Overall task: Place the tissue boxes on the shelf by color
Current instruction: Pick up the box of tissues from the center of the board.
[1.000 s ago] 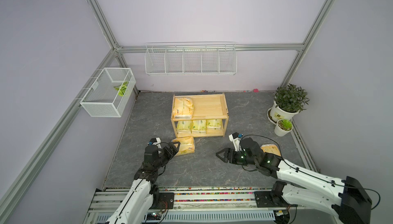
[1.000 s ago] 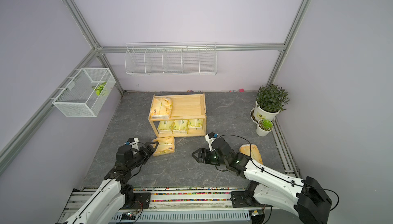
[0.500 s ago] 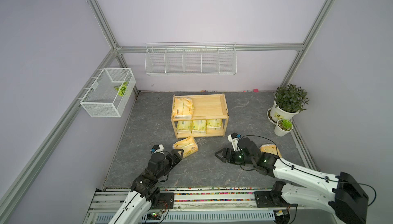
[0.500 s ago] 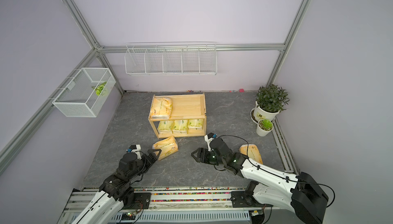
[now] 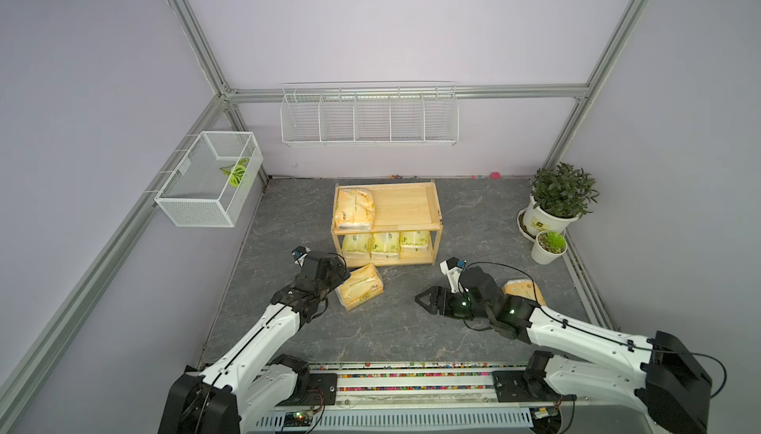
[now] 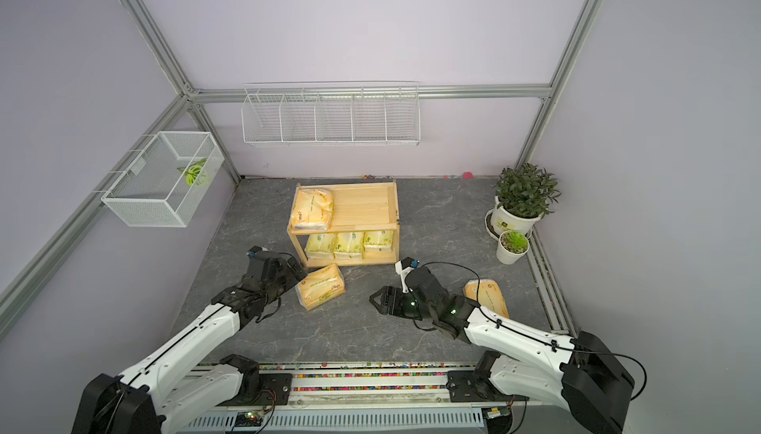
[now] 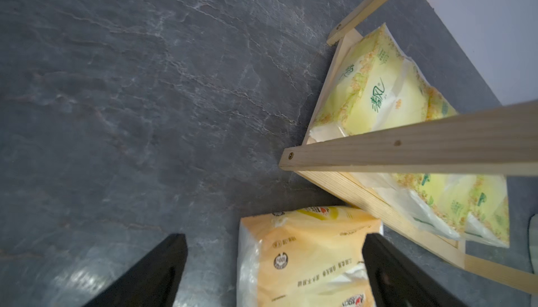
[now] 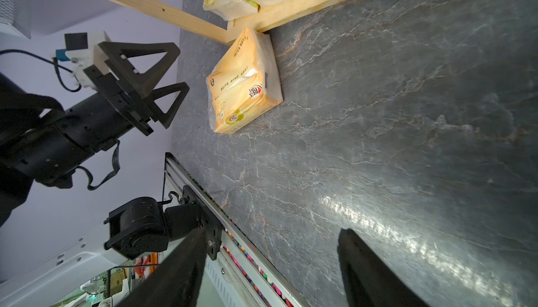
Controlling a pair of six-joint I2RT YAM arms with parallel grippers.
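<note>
We saw orange-yellow plastic-wrapped tissue pack (image 8: 244, 84) just ahead of left gripper (image 8: 183, 68), jaws apart, empty; long axis slanted to wooden 2-tier shelf (image 8: 291, 11); right gripper (image 8: 273, 232) spread, farther.

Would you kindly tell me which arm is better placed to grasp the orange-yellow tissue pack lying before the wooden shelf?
Left, I think: the left end effector is open right at the orange-yellow plastic-wrapped tissue pack, which shows between its fingers, while the right end effector, also open, hovers farther off.
</note>
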